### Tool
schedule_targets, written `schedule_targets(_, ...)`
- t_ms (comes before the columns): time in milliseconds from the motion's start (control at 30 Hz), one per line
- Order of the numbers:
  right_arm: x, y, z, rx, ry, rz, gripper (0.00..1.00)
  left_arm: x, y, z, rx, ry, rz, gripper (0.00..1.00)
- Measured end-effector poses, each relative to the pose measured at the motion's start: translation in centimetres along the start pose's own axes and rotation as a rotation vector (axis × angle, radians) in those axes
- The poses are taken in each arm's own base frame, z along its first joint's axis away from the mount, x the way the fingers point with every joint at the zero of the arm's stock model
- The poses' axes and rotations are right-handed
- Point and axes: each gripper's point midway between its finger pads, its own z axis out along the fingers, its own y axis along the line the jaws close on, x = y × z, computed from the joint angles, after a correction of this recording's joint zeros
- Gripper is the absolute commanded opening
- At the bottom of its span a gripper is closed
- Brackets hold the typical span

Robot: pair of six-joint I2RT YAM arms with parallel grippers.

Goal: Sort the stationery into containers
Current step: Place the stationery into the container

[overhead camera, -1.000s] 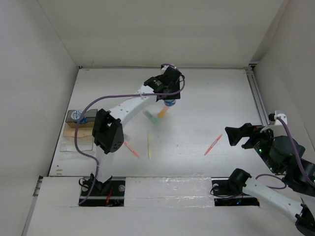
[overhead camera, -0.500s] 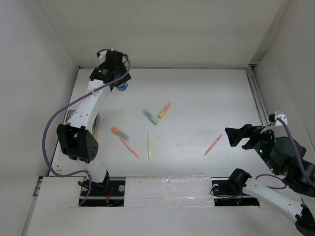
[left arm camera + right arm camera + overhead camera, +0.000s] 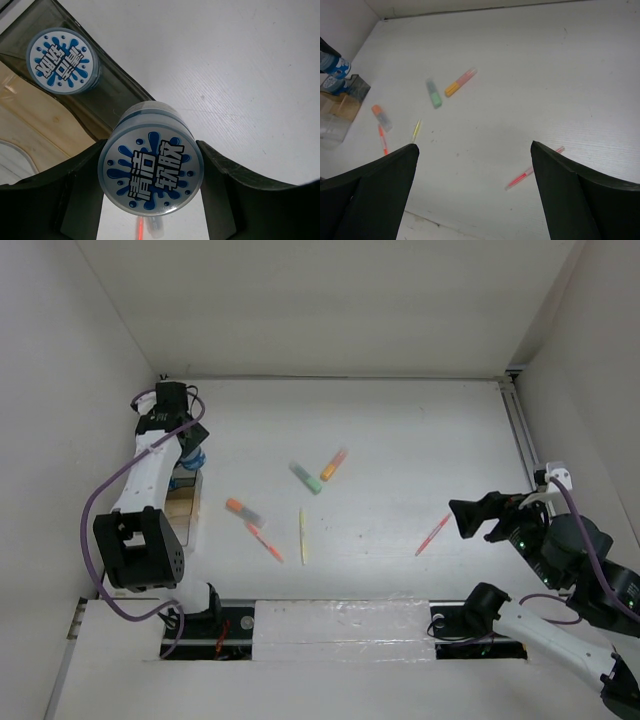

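Top view: the left pincer (image 3: 191, 454) hangs by the tray (image 3: 176, 506) at the table's (image 3: 420, 430) 9 o'clock.

Left wrist: its half-spread jaws clamp a blue-and-white cylinder (image 3: 151, 167). The twin (image 3: 62, 61) stands in the tray at 10 o'clock. Placing looks next, which calls for a shift further over the tray.

Right wrist: the right pincer (image 3: 474, 148) gapes wide and holds nothing.

Tan tray (image 3: 180, 508) sitting at nine o'clock, blue-and-white cylinder (image 3: 62, 62) standing inside, second cylinder (image 3: 150, 172) being gripped at its wall, orange highlighter (image 3: 334, 463) and green-grey highlighter (image 3: 305, 478) lying centre, yellow pen (image 3: 302, 536) at six, pink pen (image 3: 434, 534) at four.
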Motion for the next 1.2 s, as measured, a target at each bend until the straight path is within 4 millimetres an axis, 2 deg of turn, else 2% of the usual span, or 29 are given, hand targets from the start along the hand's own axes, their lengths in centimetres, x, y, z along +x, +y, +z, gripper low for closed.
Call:
schedule_targets(100,-0.1,0.0,0.0,-0.003,-0.004,0.0,1.0,0.1,-0.2,0.0,0.001,0.001,-0.004,0.0)
schedule_targets(267,-0.2,-0.1,-0.3,-0.011,-0.016,0.006,1.0,0.5,0.3,1.3,-0.025,0.029,-0.009,0.0)
schedule_targets(500,-0.3,-0.1,-0.9,-0.032,-0.031,0.014,1.0,-0.2,2.1,2.6,-0.044,0.06,-0.051,0.0)
schedule_targets(800,-0.4,0.5,-1.2,-0.078,-0.038,-0.001,1.0,1.1,1.9,3.9,-0.055,0.112,-0.03,0.0)
schedule_targets(1200,-0.2,1.3,-1.2,-0.129,-0.038,-0.02,1.0,0.5,2.8,4.1,-0.109,0.085,-0.038,0.0)
